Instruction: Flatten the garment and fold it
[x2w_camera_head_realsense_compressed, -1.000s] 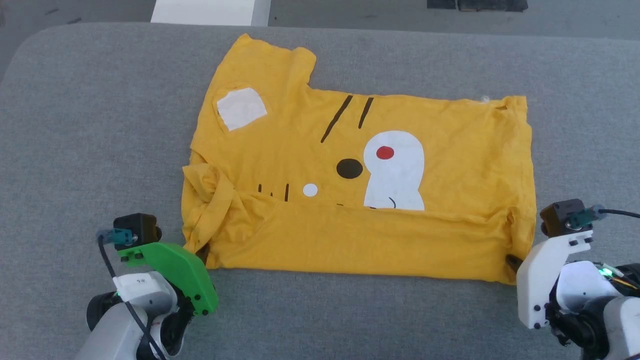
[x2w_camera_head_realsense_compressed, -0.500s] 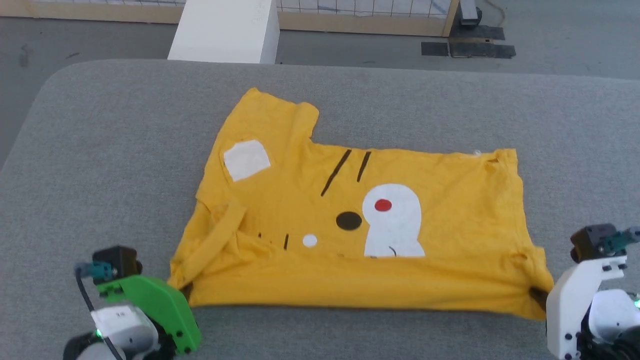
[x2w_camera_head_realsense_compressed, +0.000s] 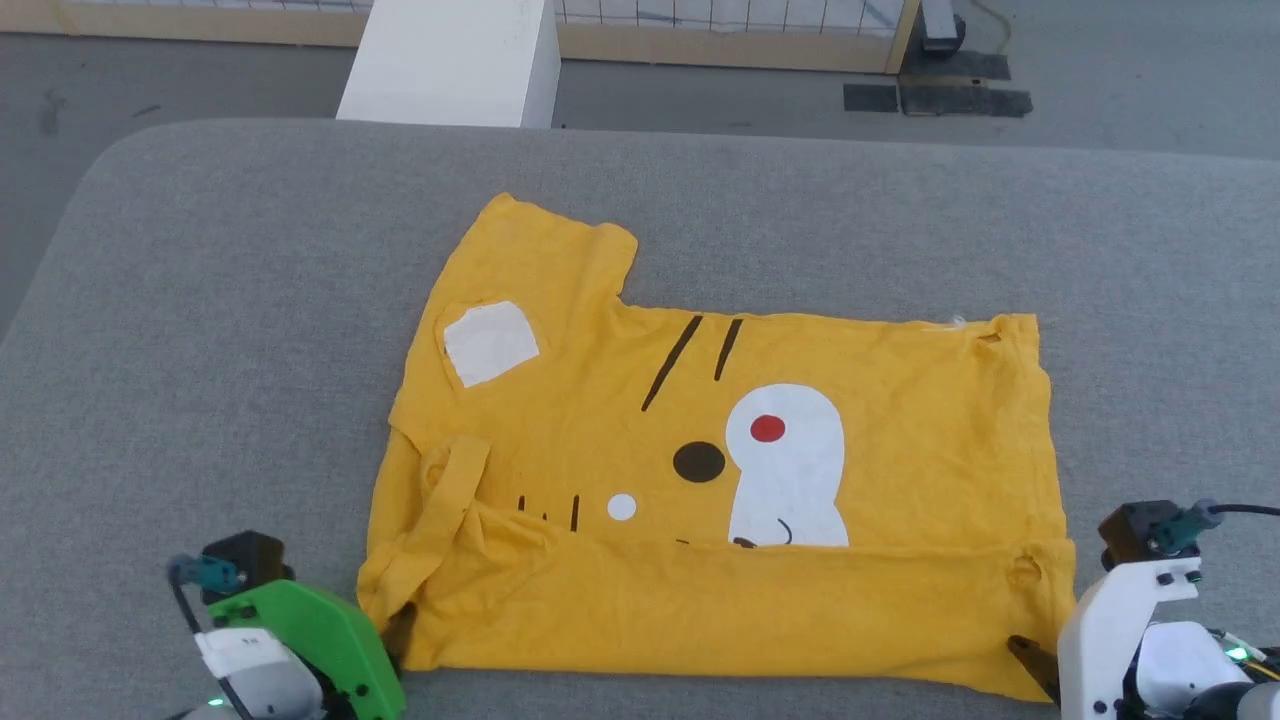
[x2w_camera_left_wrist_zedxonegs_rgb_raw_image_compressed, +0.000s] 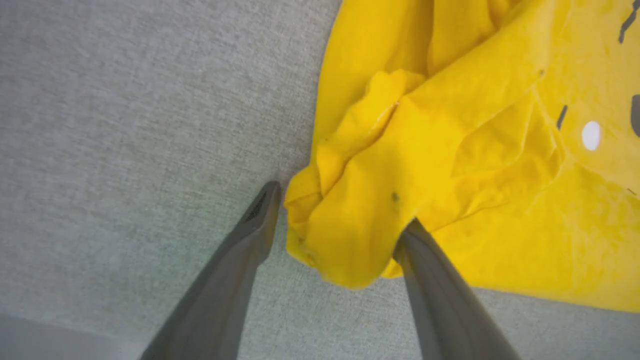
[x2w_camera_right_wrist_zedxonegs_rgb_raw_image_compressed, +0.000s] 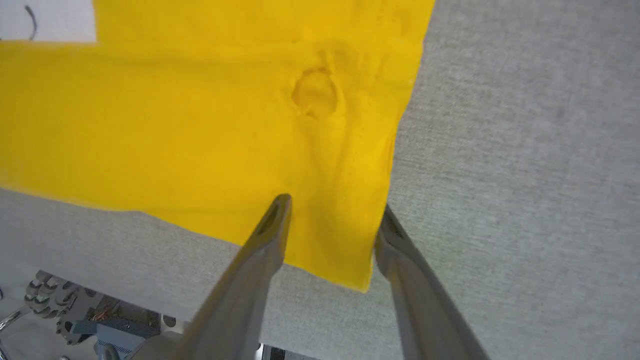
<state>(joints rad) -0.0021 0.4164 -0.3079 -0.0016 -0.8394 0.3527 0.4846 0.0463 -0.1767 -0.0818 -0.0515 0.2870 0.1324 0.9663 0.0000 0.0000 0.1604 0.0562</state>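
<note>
The garment (x2w_camera_head_realsense_compressed: 900, 430), a bright yellow T-shirt with a cartoon face print, lies spread on the grey table. Its near edge is folded up over the lower part of the print, and a bunched strip of fabric lies at the near left. My left gripper (x2w_camera_head_realsense_compressed: 400, 632) stands at the near left corner. In the left wrist view the left gripper (x2w_camera_left_wrist_zedxonegs_rgb_raw_image_compressed: 341, 210) is open, with the crumpled corner of the garment (x2w_camera_left_wrist_zedxonegs_rgb_raw_image_compressed: 450, 150) lying loose between its fingers. My right gripper (x2w_camera_head_realsense_compressed: 1030, 655) is at the near right corner. That right gripper (x2w_camera_right_wrist_zedxonegs_rgb_raw_image_compressed: 335, 207) is open astride the flat corner of the garment (x2w_camera_right_wrist_zedxonegs_rgb_raw_image_compressed: 175, 115).
The grey padded table (x2w_camera_head_realsense_compressed: 200, 300) stretches wide to both sides of the shirt. Beyond its far edge stand a white block (x2w_camera_head_realsense_compressed: 450, 60) and a wooden-framed fence, with black mats (x2w_camera_head_realsense_compressed: 935, 95) on the floor. Robot base parts (x2w_camera_right_wrist_zedxonegs_rgb_raw_image_compressed: 65, 310) show under the right wrist.
Both grippers have opened and let go of the near corners. The raised near edge has settled onto the table. The head view tilted up earlier.
</note>
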